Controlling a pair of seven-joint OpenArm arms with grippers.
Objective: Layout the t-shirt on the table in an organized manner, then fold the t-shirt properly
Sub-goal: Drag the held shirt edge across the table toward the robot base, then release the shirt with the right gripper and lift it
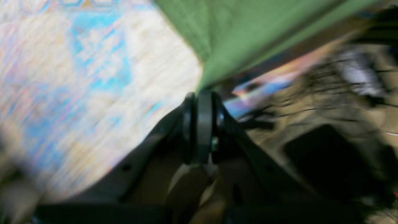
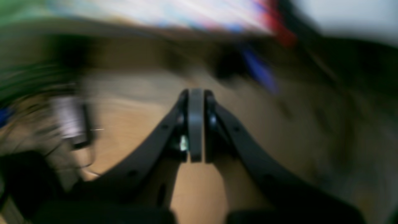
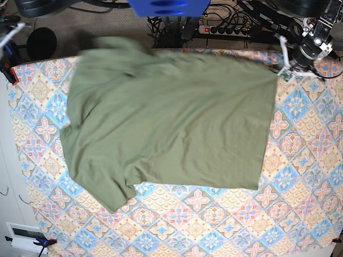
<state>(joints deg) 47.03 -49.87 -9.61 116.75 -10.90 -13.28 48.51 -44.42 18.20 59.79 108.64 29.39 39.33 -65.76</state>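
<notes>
The olive-green t-shirt (image 3: pixel 171 123) lies spread across the table (image 3: pixel 300 160), collar end toward the left and hem toward the right. Its far left shoulder is motion-blurred. My left gripper (image 3: pixel 282 71) sits at the shirt's far right corner. In the left wrist view, that gripper (image 1: pixel 200 93) is shut on the t-shirt (image 1: pixel 242 31), whose edge rises from the fingertips above the patterned table (image 1: pixel 93 77). My right gripper (image 2: pixel 196 91) is shut with nothing between its fingers. Its view is heavily blurred, and I cannot make out this gripper in the base view.
Behind the table's far edge lie a power strip and cables (image 3: pixel 225 29), with a blue part (image 3: pixel 169 6) above them. A red clamp (image 3: pixel 10 75) grips the table's left edge, near a black round object (image 3: pixel 42 43). Bare cloth runs along the front and right.
</notes>
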